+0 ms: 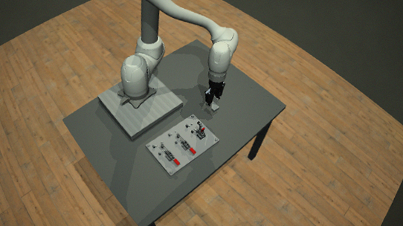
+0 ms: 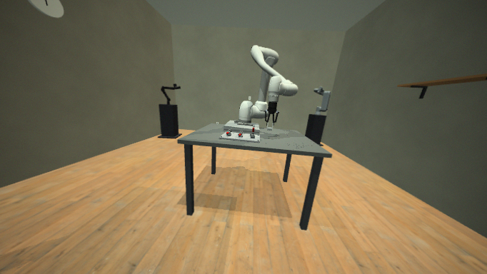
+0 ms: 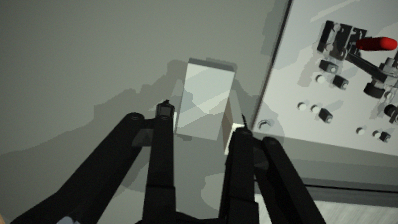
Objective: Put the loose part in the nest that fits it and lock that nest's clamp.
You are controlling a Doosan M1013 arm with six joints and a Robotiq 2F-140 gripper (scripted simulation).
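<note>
The loose part is a pale grey rectangular block held above the table, just beyond the far edge of the fixture plate. My gripper points straight down and is shut on the part, one finger on each long side. The plate carries three nests with small pads and red-handled clamps. The clamp nearest the gripper has its handle raised. The other two clamps have their handles low.
The dark grey table holds the arm's ribbed base plate left of the fixture. In the exterior view, two black pedestals stand on the floor behind the table.
</note>
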